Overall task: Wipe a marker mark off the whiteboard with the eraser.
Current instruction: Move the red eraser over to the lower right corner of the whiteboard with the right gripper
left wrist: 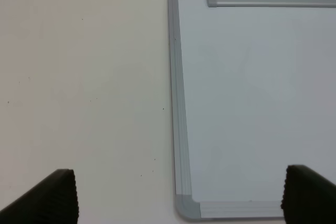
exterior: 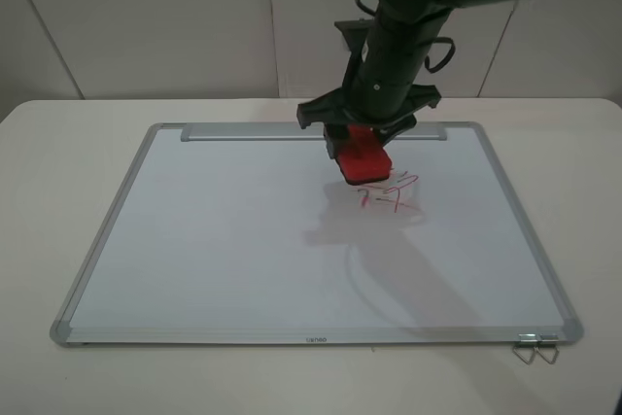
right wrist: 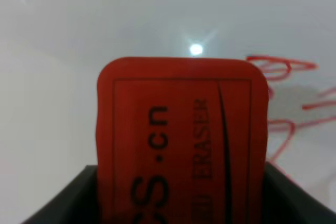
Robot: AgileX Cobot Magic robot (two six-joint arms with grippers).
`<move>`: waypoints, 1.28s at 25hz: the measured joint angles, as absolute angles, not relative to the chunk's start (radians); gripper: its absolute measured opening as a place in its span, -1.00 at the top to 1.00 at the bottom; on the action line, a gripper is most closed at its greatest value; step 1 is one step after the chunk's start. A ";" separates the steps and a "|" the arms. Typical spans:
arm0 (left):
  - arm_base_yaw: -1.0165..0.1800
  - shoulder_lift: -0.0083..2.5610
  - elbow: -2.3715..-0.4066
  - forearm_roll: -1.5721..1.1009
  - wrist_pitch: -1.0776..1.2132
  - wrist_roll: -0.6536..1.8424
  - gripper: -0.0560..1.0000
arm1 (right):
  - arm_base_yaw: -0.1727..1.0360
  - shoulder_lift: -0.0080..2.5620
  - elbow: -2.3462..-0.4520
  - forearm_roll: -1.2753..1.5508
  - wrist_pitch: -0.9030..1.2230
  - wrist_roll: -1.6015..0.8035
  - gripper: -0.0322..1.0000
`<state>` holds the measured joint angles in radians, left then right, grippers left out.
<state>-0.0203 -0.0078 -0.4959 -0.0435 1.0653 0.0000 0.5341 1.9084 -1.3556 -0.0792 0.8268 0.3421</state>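
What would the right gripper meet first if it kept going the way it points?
Most likely the whiteboard: the right gripper points down at it with the eraser leading, just beside the marker mark. Whether the eraser touches the board is unclear.

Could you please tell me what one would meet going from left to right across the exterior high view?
whiteboard's left frame → red eraser → red marker mark → metal clip at the board's near right corner.

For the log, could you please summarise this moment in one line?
right gripper: shut on eraser, beside marker mark | left gripper: open
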 joint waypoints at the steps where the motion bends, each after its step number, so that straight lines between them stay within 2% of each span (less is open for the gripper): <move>1: -0.020 -0.008 -0.496 -0.043 1.065 0.000 -0.57 | 0.524 1.874 -1.310 -0.080 0.815 0.355 -0.04; 10: -0.020 -0.008 -0.496 -0.043 1.065 0.000 -0.57 | 0.467 1.622 -0.930 -0.089 0.719 0.441 -0.04; 16: -0.020 -0.008 -0.496 -0.043 1.065 0.000 -0.57 | 0.437 1.514 -0.807 -0.111 0.686 0.486 -0.04; 25: -0.020 -0.008 -0.496 -0.043 1.065 0.000 -0.57 | 0.389 1.506 -0.611 -0.195 0.411 0.526 -0.04; 32: -0.020 -0.008 -0.496 -0.043 1.065 0.000 -0.57 | 0.379 1.604 -0.591 -0.237 0.319 0.530 -0.04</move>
<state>-0.0203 -0.0078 -0.4959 -0.0435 1.0653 0.0000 0.3792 1.6037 -0.5908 -0.2370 0.3193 0.5297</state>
